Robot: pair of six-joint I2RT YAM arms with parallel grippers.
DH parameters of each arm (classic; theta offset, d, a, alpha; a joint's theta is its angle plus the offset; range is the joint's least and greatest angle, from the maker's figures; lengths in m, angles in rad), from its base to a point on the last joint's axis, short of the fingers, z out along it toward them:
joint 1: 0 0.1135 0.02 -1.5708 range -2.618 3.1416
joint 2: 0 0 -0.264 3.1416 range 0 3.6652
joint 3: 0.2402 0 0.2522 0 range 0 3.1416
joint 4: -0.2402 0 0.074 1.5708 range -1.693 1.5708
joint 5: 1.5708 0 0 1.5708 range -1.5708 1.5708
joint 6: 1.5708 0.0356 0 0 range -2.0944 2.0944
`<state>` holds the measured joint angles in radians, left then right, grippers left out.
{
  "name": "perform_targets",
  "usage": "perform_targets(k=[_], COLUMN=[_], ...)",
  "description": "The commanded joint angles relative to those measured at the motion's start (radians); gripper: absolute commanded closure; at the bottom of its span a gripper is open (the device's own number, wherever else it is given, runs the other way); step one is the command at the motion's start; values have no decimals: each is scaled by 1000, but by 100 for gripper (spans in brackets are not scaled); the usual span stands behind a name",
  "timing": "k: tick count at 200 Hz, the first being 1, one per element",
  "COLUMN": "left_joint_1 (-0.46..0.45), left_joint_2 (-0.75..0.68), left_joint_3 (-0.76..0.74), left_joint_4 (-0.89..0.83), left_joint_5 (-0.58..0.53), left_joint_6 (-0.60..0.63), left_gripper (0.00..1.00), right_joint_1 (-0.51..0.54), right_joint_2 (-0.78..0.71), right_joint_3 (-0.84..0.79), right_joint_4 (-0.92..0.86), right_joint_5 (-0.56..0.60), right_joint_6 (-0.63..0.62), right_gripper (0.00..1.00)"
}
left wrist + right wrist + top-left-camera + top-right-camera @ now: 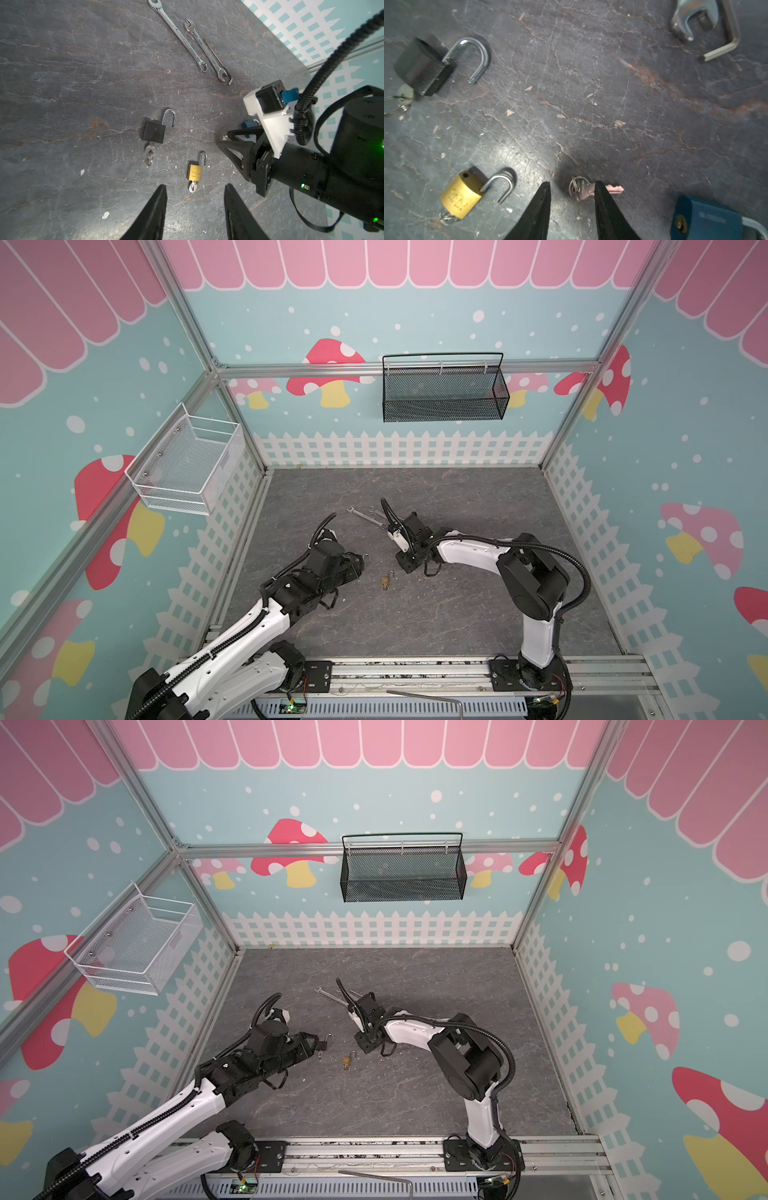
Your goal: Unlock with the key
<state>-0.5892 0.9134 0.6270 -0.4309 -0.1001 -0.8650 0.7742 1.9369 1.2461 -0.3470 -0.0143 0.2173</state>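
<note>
A small silver key (580, 190) on a split ring lies flat on the grey table. My right gripper (573, 182) stands open low over it: the key's head lies between the fingers and one finger covers its shaft. A blue padlock (704, 220) lies close beside this gripper, partly cut off by the frame's edge, and shows behind the gripper in the left wrist view (249, 124). My left gripper (195, 185) hangs open and empty just short of a brass padlock (195, 172). Both top views show the two grippers (405, 563) (358, 563) facing each other across the brass padlock (385, 581).
The brass padlock (462, 195) and a black padlock (153, 132) lie with shackles swung open and keys in their bodies. Two wrenches (178, 35) (204, 49) and a hex key (218, 60) lie farther back. A white basket (187, 464) and a black basket (444, 389) hang on the walls.
</note>
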Motion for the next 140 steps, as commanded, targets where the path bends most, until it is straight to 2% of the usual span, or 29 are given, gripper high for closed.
perform_targets(k=[1, 44, 62, 140], left_joint_1=[8, 12, 14, 17], left_joint_2=[-10, -6, 0, 18], left_joint_3=[-14, -16, -16, -13], left_joint_4=[27, 35, 42, 66], left_joint_5=[8, 17, 19, 32], left_joint_6=[-26, -32, -36, -46], left_gripper=[55, 55, 55, 55], right_joint_1=[8, 11, 16, 27], right_joint_2=[27, 51, 55, 50], right_joint_3=[31, 37, 37, 57], right_joint_4=[-5, 0, 4, -1], right_joint_5=[15, 21, 23, 44], right_joint_6=[-29, -38, -44, -51], right_gripper=[63, 69, 74, 73])
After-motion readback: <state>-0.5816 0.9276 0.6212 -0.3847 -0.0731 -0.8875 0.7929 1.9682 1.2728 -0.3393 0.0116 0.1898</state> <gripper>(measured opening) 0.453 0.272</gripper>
